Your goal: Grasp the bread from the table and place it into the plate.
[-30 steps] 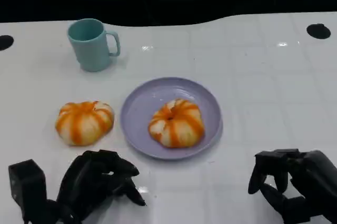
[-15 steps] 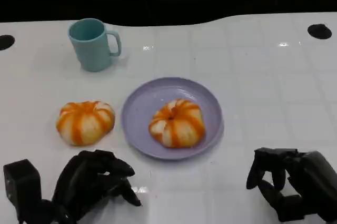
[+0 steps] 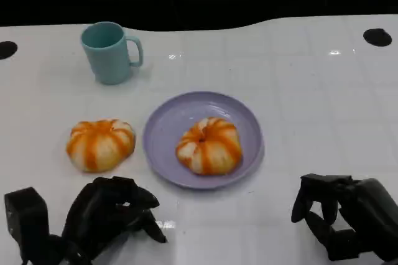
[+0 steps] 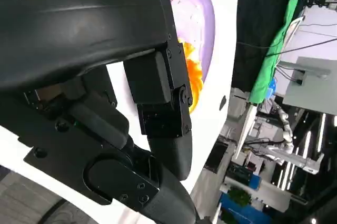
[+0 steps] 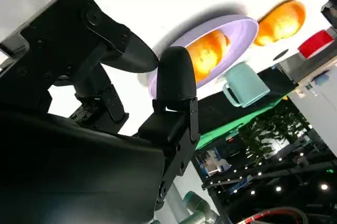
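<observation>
From above, one bread (image 3: 209, 145) already sits in the lilac plate (image 3: 169, 122) at the middle of the table (image 3: 311, 103), and a second bread (image 3: 100, 144) lies on the bare top just beside the plate, toward the table's left edge. A teal mug (image 3: 109, 51) stands behind it, nearer the far edge. The left hand (image 3: 112, 215) hovers low at the near edge, close in front of the loose bread, fingers curled in and holding nothing. The right hand (image 3: 345, 215) waits near the right corner, likewise curled on nothing.

The left wrist camera looks past its own black fingers (image 4: 158, 103) to the plate (image 4: 197, 19).

The right wrist camera catches plate (image 5: 239, 32), both breads and mug (image 5: 245, 84) beyond its fingers (image 5: 174, 87).

That loose bun looks light and soft, likely to dent; I'd cup it gently around its sides, not pinch the top.
</observation>
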You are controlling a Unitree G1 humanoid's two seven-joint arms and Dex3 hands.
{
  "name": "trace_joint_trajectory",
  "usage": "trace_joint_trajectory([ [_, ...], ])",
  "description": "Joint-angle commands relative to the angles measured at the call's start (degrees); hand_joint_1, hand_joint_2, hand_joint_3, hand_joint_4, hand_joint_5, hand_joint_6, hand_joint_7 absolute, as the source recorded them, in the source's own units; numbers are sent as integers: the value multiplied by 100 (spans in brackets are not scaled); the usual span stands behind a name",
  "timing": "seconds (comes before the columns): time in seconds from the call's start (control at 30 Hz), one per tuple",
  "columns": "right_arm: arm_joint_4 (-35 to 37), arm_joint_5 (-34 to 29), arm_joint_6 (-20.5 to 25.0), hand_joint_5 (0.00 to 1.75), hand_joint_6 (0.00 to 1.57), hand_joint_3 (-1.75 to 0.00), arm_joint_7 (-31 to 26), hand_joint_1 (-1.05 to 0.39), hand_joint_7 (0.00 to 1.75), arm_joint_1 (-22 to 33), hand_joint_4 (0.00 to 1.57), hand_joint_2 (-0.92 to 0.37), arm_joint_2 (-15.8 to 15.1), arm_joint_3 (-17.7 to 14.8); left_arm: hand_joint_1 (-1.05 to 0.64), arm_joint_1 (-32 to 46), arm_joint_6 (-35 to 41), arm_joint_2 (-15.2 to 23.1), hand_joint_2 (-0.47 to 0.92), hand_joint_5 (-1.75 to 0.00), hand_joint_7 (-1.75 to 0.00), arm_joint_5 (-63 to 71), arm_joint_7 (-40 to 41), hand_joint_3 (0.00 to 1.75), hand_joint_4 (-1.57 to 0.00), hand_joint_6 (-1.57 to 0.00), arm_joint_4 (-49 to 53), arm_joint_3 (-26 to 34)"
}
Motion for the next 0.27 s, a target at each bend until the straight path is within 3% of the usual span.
trace_joint_trajectory([
  [0.03,47,5,-72,175,80,-134,-66,-18,146,-28,90,-34,-41,-13,-105,-29,-34,103,72,-57,-19,-6,-30,0,-157,-157,11,51],
  [0.27,127,-22,-157,175,79,-132,-124,-16,148,-41,90,-35,-39,-9,-105,8,4,101,72,-58,-21,4,23,0,-157,-157,-44,47],
])
